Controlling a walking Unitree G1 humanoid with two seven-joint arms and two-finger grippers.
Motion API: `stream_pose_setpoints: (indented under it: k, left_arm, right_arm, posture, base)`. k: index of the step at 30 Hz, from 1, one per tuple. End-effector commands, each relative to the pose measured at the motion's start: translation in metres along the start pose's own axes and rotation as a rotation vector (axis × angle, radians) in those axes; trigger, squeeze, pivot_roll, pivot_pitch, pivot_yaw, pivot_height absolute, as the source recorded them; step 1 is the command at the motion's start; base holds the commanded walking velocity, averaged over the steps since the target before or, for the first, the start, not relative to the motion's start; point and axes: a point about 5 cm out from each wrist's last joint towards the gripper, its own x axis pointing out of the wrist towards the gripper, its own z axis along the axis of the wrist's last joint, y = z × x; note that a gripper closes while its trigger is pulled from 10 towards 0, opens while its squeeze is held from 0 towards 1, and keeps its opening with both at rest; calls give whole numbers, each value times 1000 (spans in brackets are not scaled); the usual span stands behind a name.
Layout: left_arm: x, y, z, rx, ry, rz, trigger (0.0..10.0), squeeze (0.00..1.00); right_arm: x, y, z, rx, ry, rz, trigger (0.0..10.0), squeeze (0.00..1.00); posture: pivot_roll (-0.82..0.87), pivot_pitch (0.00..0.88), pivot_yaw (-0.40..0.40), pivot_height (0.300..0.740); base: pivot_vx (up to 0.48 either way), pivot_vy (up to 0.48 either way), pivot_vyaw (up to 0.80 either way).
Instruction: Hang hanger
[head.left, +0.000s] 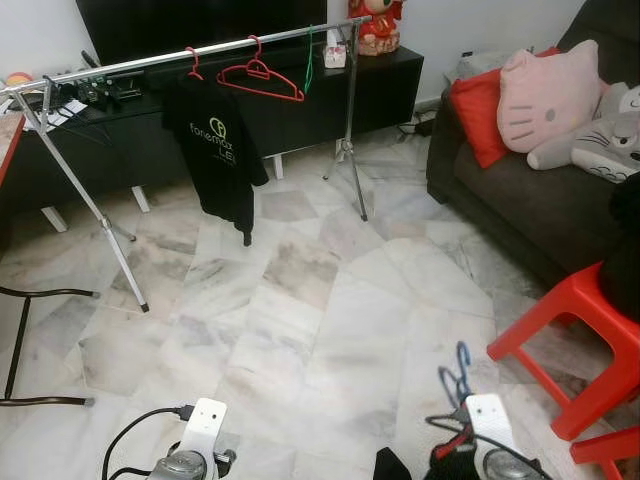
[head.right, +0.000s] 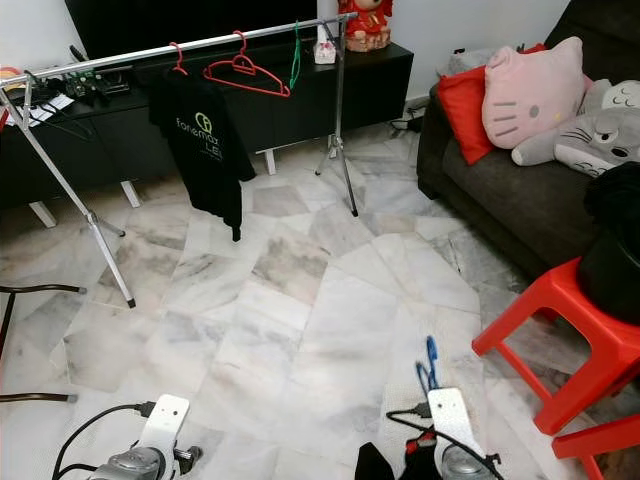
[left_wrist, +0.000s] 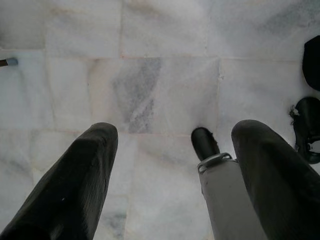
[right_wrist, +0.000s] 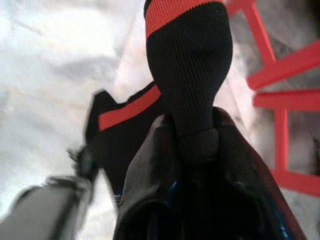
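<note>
Right tool (right_wrist: 192, 145) is clamped on a garment (right_wrist: 187, 60) — black knit cloth with a red band across it, bunched into a thick neck between the two black fingers. A flat part of the same cloth, also black with a red stripe, hangs beside it above the marble floor (head.left: 300, 330). In the head views the blue hanger (head.left: 458, 372) shows as a thin wire-like hook rising just above the right wrist, low in the picture, with the dark cloth below it; how the hanger sits inside the garment cannot be told.

Left tool (left_wrist: 170, 165) hangs low over the pale floor tiles with its two fingers spread apart and nothing between them.

Across the room stands a silver clothes rail (head.left: 200, 50) on splayed legs, well apart from both tools. On it hang a black T-shirt (head.left: 215, 150) with pale lettering on a red hanger, a bare red hanger (head.left: 260, 80) just beside it, and a thin green hanger (head.left: 308, 65) nearer the far post. Behind the rail runs a black TV cabinet (head.left: 380, 85).

To the robot's right are a dark sofa (head.left: 520, 200) with a red cushion (head.left: 478, 110) and a pink cat-face pillow (head.left: 548, 95) — and, nearer, a red plastic stool (head.left: 580, 340).
</note>
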Motion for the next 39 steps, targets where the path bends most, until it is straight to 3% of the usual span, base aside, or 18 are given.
stream_pose_setpoints:
  k: [1,4,6,9,15,17,18,20,21,22,23,24,26,29,30,34,39]
  left_arm:
    - [0,1,0,0,-23,13,10000,0]
    - [-1,1,5,-9,-80,22,10000,0]
    - [-1,1,9,-22,-134,35,10000,0]
    - [-3,0,15,-47,-216,48,10000,0]
    - [-6,0,24,-26,-323,56,10000,0]
    - [-16,40,72,13,-508,94,10000,0]
    - [-23,53,91,41,-581,109,10000,0]
    - [-33,60,112,71,-675,118,10000,0]
    - [-43,60,129,89,-777,99,10000,0]
    - [-43,60,129,89,-777,99,10000,0]
    - [-55,55,142,132,-868,44,10000,0]
    - [-60,49,147,174,-899,-16,10000,0]
    - [-64,45,151,202,-916,-57,10000,0]
    - [-77,19,156,371,-909,-276,10000,0]
    - [-85,7,155,438,-889,-362,10000,0]
    - [-93,-10,156,470,-876,-447,10000,0]
    - [-99,-25,159,526,-869,-485,10000,0]
  right_arm:
    - [0,2,8,-10,-69,35,10000,0]
    - [-1,2,15,-59,-135,51,10000,0]
    - [0,-33,82,-49,-293,27,10000,0]
    - [-10,-62,131,-60,-447,-2,10000,0]
    - [-22,-75,160,-110,-578,42,10000,0]
    - [-28,-75,170,-143,-634,94,10000,0]
    - [-31,-75,175,-142,-658,122,10000,0]
    - [-36,-73,180,-144,-693,177,10000,0]
    - [-41,-67,185,-180,-722,247,10000,0]
    - [-41,-67,185,-180,-722,247,10000,0]
    - [-47,-60,187,-232,-737,319,10000,0]
    - [-50,-56,188,-257,-751,350,10000,0]
    - [-52,-54,189,-272,-761,368,10000,0]
    - [-61,-46,196,-306,-790,446,10000,0]
    - [-68,-40,200,-308,-802,523,10000,0]
    - [-87,-25,205,-358,-849,666,10000,0]
    - [-100,-19,205,-420,-851,753,10000,0]
  posture:
    - [-102,0,-8,740]
    - [-102,0,-14,740]
    - [-98,0,-20,740]
    - [-96,0,-23,740]
    - [-99,0,-28,740]
    - [-92,0,-33,740]
    - [-88,0,-36,740]
    - [-91,0,-37,740]
    - [-93,0,-38,740]
    - [-93,0,-38,740]
    - [-94,0,-41,740]
    - [-94,0,-43,740]
    - [-93,0,-45,740]
    - [-89,0,-49,740]
    - [-87,0,-50,740]
    - [-87,0,-50,740]
    - [-95,0,-58,740]
  base:
    - [0,0,0]
    - [0,0,0]
    - [0,0,0]
    - [0,0,0]
    - [0,0,0]
    - [0,0,0]
    - [0,0,0]
    - [0,0,0]
    - [0,0,0]
    - [0,0,0]
    - [0,0,0]
    - [0,0,0]
    - [0,0,0]
    - [0,0,0]
    - [0,0,0]
    - [0,0,0]
    - [0,0,0]
